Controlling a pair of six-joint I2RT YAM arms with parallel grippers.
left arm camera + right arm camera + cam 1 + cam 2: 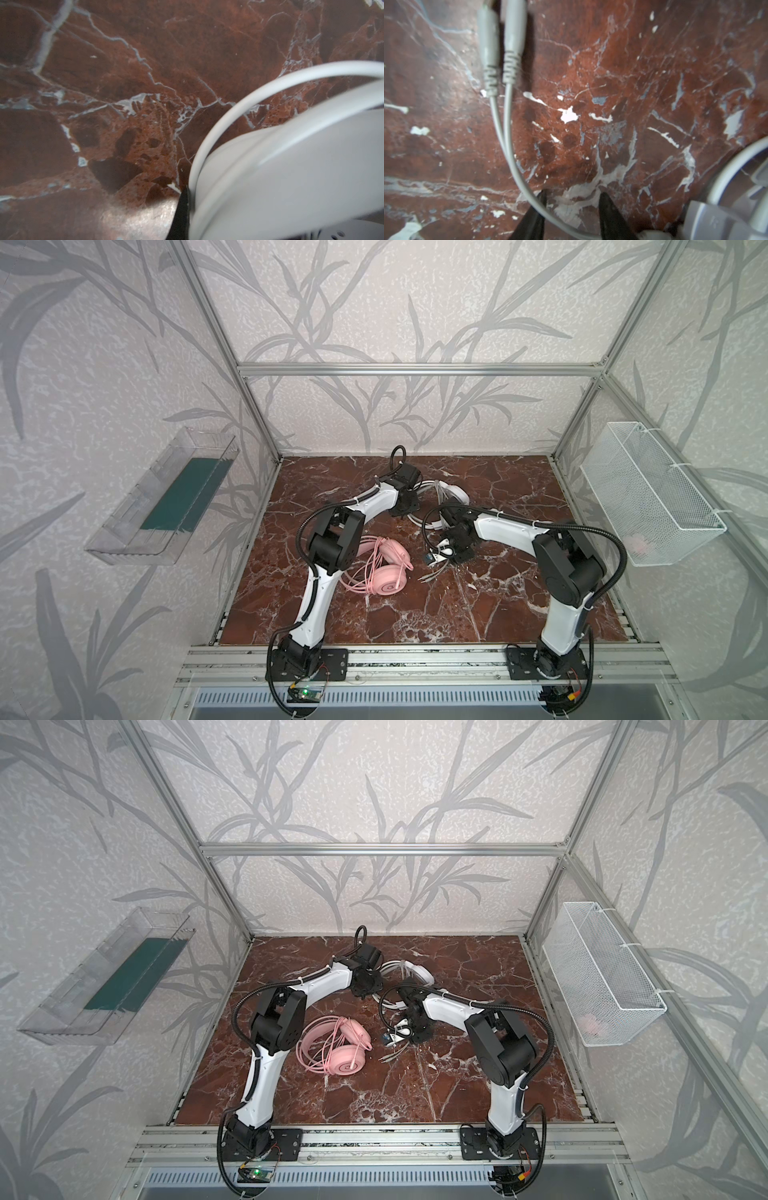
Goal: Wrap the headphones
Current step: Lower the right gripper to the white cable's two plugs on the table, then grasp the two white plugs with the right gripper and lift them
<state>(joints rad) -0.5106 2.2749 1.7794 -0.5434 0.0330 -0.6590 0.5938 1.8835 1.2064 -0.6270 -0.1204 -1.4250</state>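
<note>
Red marble tabletop (415,614): pink headphones (388,572) near centre, white headphones (455,494) farther back.

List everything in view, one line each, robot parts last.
pink headphones: 1, pink, on the tabletop left of centre, cable in loose loops on and beside it
white headphones: 1, white, far centre of the tabletop
white cable: 1, grey-white, ends in two jack plugs, lies near the middle by the right gripper
clear tray: 1, clear with a green floor, on the left wall
mesh basket: 1, white, on the right wall; something pink inside, too unclear to name
tabletop: 1, red-brown marble pattern
left gripper: 1, black, shut beside the white headphones' band
right gripper: 1, black, open, white cable crossing between its fingers
</note>
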